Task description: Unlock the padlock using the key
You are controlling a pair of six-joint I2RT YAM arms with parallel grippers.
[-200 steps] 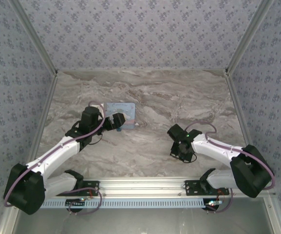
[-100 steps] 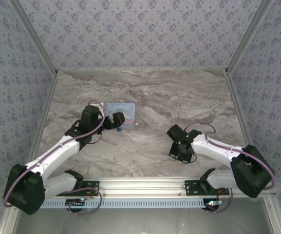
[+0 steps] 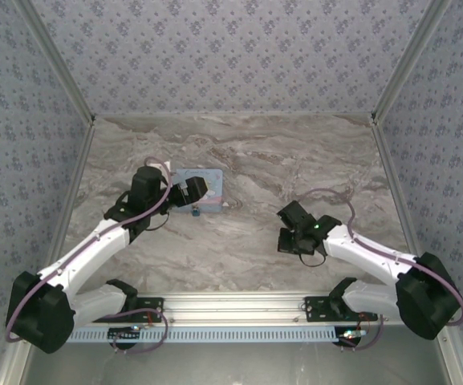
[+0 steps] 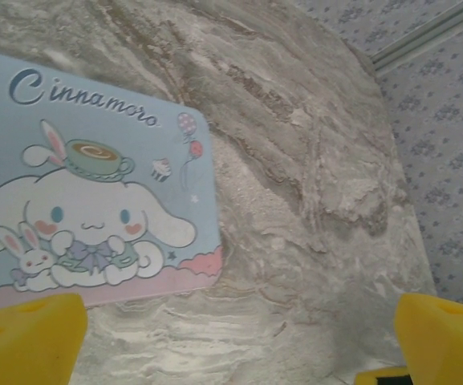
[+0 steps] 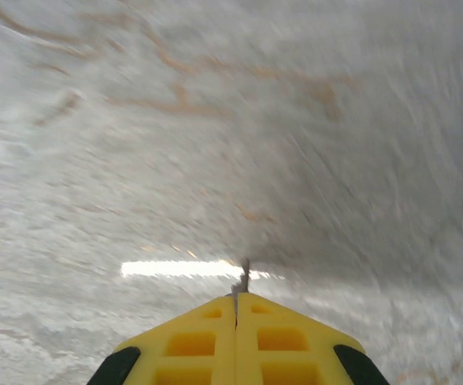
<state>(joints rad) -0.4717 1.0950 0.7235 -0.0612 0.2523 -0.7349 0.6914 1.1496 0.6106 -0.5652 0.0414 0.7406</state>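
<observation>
Tin [image 4: 95, 200], lettered "Cinnamoro", lay left of desk [image 3: 255, 160] centre. Left gripper [image 4: 231, 337] gaped wide, holding nothing. Right gripper [image 5: 237, 305] clamped tight on key [image 5: 242, 277].

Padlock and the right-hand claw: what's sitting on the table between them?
Nothing. In the top external view, the marble table is bare between the padlock and the right gripper.

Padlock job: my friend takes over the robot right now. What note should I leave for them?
Left hand: open, empty, beside the cartoon tin.
Right hand: shut on the key, tip poking out, well away from the padlock.
The padlock sits at the tin's near edge, not held.
Done: key is gripped.
Left to do: carry the key to the padlock, insert it, turn it.
</observation>
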